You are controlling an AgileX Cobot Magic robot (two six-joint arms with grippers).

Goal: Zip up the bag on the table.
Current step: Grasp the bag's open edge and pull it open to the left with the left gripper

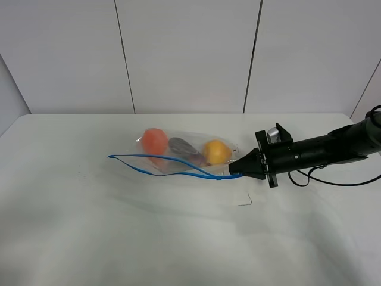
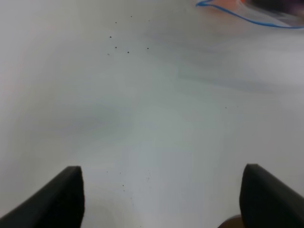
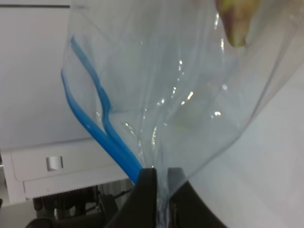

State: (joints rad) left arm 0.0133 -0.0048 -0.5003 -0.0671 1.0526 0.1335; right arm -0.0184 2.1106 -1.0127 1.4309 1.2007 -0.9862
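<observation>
The clear bag (image 1: 178, 152) lies on the white table (image 1: 119, 238), holding an orange (image 1: 155, 140), a purple eggplant (image 1: 183, 147) and a yellow fruit (image 1: 216, 152). Its blue zipper strip (image 1: 161, 171) runs along the near edge, its two sides parted towards the left. My right gripper (image 1: 237, 170) is shut on the bag's right end at the zipper; in the right wrist view its tips (image 3: 161, 178) pinch the plastic (image 3: 190, 95) beside the blue strip (image 3: 102, 133). My left gripper (image 2: 161, 190) is open and empty over bare table (image 2: 152, 104), with the bag's corner (image 2: 247, 16) far off.
A thin, bent dark line (image 1: 245, 202) lies on the table just in front of the right gripper. A black cable (image 1: 333, 180) hangs under the right arm. A white panelled wall (image 1: 184, 53) stands behind the table. Tiny dark specks (image 2: 116, 42) dot the tabletop.
</observation>
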